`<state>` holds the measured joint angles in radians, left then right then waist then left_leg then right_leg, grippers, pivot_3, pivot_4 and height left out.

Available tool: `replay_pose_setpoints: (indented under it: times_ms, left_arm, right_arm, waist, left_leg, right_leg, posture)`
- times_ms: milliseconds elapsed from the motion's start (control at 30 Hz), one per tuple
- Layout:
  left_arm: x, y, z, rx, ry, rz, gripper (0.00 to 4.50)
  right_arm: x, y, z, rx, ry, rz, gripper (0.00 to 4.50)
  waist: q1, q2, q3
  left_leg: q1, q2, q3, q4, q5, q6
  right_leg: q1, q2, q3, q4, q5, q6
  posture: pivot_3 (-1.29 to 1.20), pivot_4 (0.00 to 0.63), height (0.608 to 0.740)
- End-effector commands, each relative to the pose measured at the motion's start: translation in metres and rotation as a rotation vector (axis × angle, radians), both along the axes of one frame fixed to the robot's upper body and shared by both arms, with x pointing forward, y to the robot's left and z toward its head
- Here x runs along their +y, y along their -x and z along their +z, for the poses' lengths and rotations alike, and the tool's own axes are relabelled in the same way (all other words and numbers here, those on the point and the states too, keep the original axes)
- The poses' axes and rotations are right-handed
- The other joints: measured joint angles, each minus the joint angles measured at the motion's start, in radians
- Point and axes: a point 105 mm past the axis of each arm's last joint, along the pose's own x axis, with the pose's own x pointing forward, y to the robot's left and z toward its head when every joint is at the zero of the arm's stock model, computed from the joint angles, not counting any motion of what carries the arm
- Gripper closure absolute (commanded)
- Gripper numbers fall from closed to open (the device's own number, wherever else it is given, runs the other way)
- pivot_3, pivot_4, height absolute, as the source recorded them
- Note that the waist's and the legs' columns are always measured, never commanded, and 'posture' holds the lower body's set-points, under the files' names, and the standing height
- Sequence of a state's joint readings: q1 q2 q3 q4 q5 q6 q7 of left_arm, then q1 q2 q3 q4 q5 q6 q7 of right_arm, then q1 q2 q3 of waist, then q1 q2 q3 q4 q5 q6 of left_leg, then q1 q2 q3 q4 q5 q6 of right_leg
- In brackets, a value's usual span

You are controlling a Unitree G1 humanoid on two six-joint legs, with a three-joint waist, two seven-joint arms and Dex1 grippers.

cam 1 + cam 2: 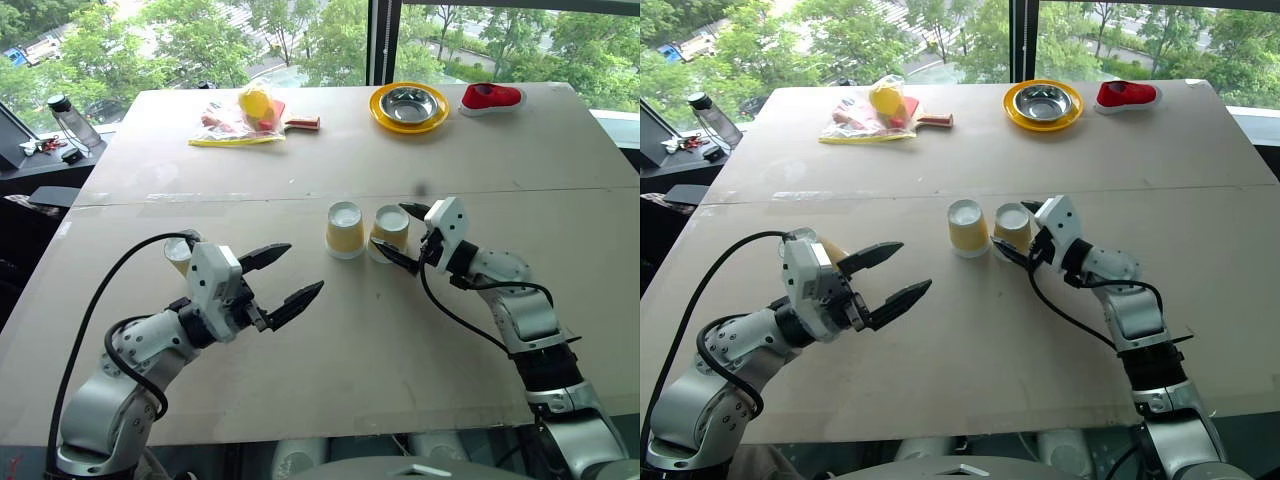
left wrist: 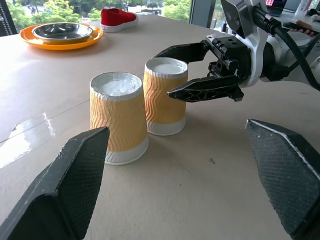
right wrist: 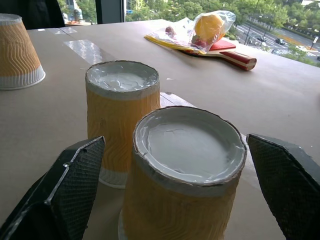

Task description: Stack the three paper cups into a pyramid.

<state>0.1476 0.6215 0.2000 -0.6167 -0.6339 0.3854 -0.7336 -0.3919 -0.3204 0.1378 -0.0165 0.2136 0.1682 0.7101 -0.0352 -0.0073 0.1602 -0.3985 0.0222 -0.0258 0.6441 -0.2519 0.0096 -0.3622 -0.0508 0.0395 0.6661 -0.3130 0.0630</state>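
Left eye view: two upturned yellow-tan paper cups [image 1: 345, 229] [image 1: 390, 231] stand together at centre; my right gripper [image 1: 408, 239] straddles one, fingers apart. Third cup [image 1: 179, 254] sits behind my spread left gripper [image 1: 283, 275]. Light, crushable; grip mid-wall gently.

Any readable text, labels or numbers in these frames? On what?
None readable.
Paper cups: only a wavy embossed pattern, no print.
Plastic bag: bright contents, no legible lettering.
Red shoe, bottle: no marking can be made out.
Yellow plate and steel bowl: plain.
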Motion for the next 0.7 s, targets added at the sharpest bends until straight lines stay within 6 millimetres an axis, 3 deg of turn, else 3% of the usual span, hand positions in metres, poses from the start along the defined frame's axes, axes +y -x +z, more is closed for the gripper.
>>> replay_pose_setpoints:
  times_ms: [33, 267, 467, 700]
  left_arm:
    - [-0.001, 0.003, 0.010, -0.054, 0.010, -0.007, 0.00]
    - [-0.002, 0.012, 0.010, -0.050, 0.052, 0.010, 0.00]
    - [0.036, 0.006, -0.003, -0.124, 0.067, 0.436, 0.00]
    - [0.086, 0.024, -0.014, -0.255, 0.037, 0.891, 0.00]
  right_arm:
    - [-0.012, 0.007, 0.016, -0.081, -0.013, 0.006, 0.02]
    - [-0.039, 0.026, 0.028, -0.059, -0.079, 0.052, 0.02]
    - [-0.079, 0.064, 0.018, 0.011, -0.018, 0.179, 0.02]
    - [-0.118, 0.105, 0.028, 0.007, -0.080, 0.331, 0.02]
  waist:
    - [0.001, 0.000, 0.000]
    - [0.001, 0.000, 0.000]
    - [0.004, -0.001, 0.000]
    - [0.014, -0.003, -0.001]
  left_leg:
    - [0.000, 0.000, 0.000, 0.000, 0.000, 0.000]
    - [0.000, 0.000, 0.000, 0.000, 0.000, 0.000]
    - [0.000, 0.000, 0.000, -0.001, 0.000, 0.000]
    - [0.001, -0.001, 0.000, 0.001, 0.000, 0.001]
  right_leg:
    - [0.000, 0.000, 0.000, 0.000, 0.000, 0.000]
    - [0.000, -0.001, 0.000, 0.000, 0.000, 0.000]
    - [0.002, -0.002, 0.000, -0.002, 0.000, 0.000]
    - [0.005, -0.002, 0.001, -0.004, 0.000, 0.000]
  posture:
    - [0.00, 0.150, 0.740]
    - [0.00, 0.150, 0.740]
    - [0.00, 0.150, 0.740]
    - [0.00, 0.150, 0.740]
